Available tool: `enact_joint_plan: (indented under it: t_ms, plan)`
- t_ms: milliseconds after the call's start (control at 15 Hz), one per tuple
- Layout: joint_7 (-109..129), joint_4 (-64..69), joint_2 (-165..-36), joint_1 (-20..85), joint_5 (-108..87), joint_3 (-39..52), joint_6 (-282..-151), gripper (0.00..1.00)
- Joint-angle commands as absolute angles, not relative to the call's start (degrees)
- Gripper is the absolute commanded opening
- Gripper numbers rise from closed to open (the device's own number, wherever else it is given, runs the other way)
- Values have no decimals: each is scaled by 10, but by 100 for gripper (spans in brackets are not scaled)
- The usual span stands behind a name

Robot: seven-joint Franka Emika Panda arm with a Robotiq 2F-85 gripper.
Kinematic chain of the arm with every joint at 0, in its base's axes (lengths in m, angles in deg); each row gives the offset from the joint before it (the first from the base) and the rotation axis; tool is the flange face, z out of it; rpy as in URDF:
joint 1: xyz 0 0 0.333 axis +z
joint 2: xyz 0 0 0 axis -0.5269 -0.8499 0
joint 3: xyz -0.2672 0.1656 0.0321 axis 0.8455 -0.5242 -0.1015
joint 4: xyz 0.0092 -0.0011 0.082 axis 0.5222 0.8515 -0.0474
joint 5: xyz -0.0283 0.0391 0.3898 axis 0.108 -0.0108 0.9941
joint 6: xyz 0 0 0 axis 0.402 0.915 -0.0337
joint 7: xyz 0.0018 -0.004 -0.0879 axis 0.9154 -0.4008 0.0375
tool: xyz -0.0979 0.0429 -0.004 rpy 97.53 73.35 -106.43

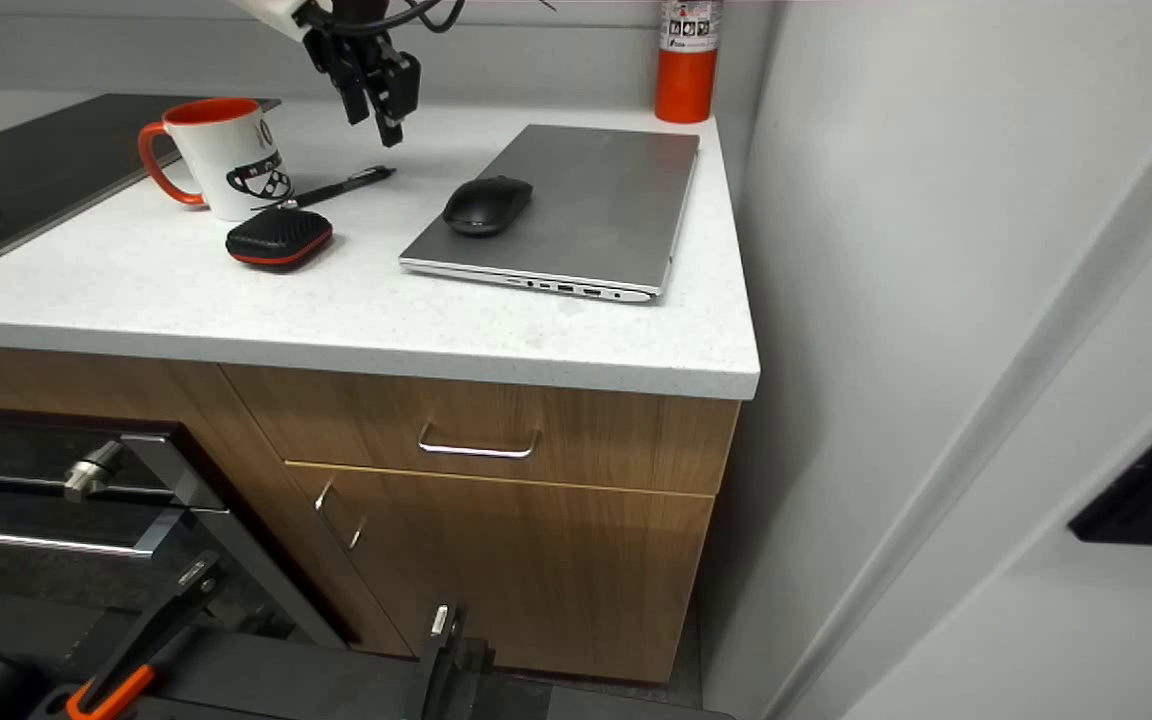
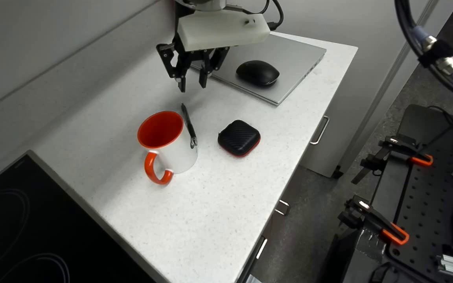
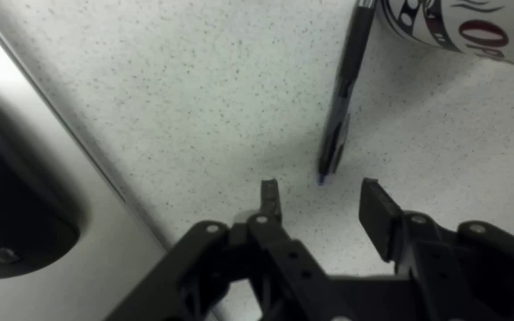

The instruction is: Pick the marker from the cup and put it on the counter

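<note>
The marker [image 1: 343, 187], a thin dark pen, lies flat on the white counter [image 1: 336, 300] beside the cup, also in an exterior view [image 2: 187, 120]. The cup [image 1: 226, 165], a white mug with orange-red handle and rim, stands upright; its red inside shows no pen in an exterior view [image 2: 177, 155]. My gripper [image 1: 373, 128] is open and empty above the counter, near the marker's far end, also in an exterior view [image 2: 192, 88]. In the wrist view the marker [image 3: 348, 76] points down toward the gap between the open fingertips [image 3: 319, 182]; the cup [image 3: 444, 22] is partly cut off.
A black-and-red case [image 1: 279, 238] lies near the cup. A grey laptop [image 1: 596, 200] with a black mouse [image 1: 488, 205] on it lies across the counter. A red canister [image 1: 686, 80] stands by the wall. A black cooktop [image 2: 26, 220] borders the counter.
</note>
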State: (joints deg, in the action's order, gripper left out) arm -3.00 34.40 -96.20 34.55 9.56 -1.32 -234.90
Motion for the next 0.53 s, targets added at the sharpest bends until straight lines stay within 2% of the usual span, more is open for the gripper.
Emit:
enact_joint_plan:
  t_ms: [0,133,467]
  plan:
    - [-45,318,-977,344,108,-7,-2333,83]
    - [-43,316,-977,343,115,-7,-2334,99]
    - [-7,318,-969,331,155,-17,-2323,100]
